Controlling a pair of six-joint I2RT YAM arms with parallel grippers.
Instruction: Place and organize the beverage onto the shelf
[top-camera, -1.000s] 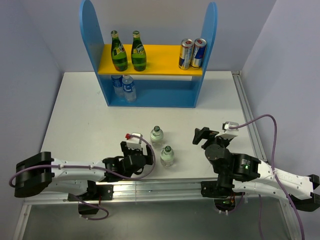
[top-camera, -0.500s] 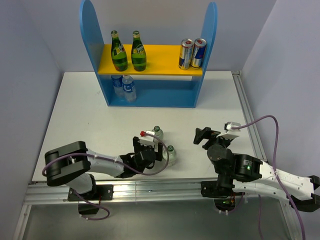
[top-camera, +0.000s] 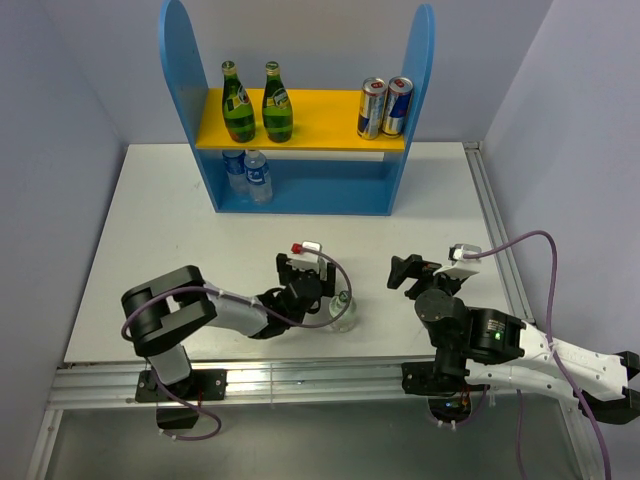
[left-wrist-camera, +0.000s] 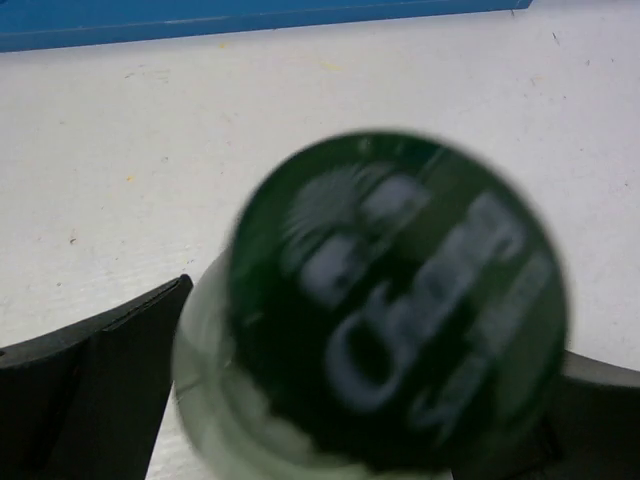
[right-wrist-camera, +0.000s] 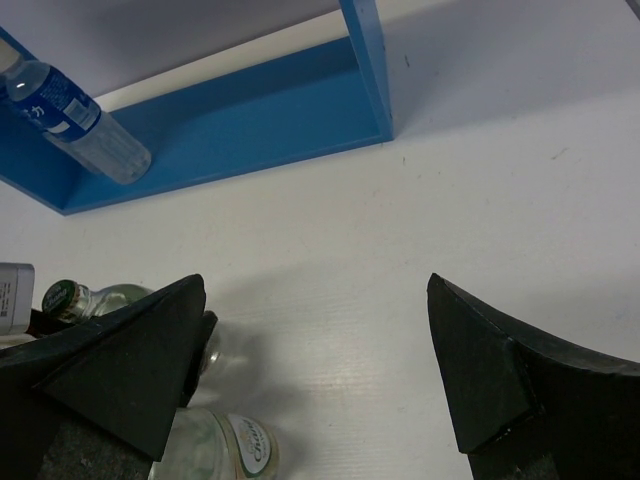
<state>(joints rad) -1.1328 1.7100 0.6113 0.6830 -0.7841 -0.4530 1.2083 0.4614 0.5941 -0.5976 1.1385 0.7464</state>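
A white table is seen from above, with two robot arms mounted at its near edge. At the far side stands the shelf, a two-tier unit with tall round-topped blue side panels, a yellow upper board and a blue base.

On the left of the upper board, two green glass bottles stand upright side by side. On the right of the board are two silver, blue and red drink cans. In the left corner of the lower tier stand two clear plastic water bottles with blue labels.

The left gripper reaches out over the middle of the table, well short of the shelf. Its jaws are spread as wide as they go. In the left wrist view, its two black fingers sit on either side of a small clear glass bottle with a dark green cap, which fills the frame and is blurred. Whether the fingers touch the glass cannot be told.

A second small clear glass bottle with a green cap stands upright on the table just to the right of that gripper.

The right gripper is further right, apart from both small bottles. Its jaws are also wide apart and hold nothing; only bare table shows between its black fingers. The blue base of the shelf lies beyond them.
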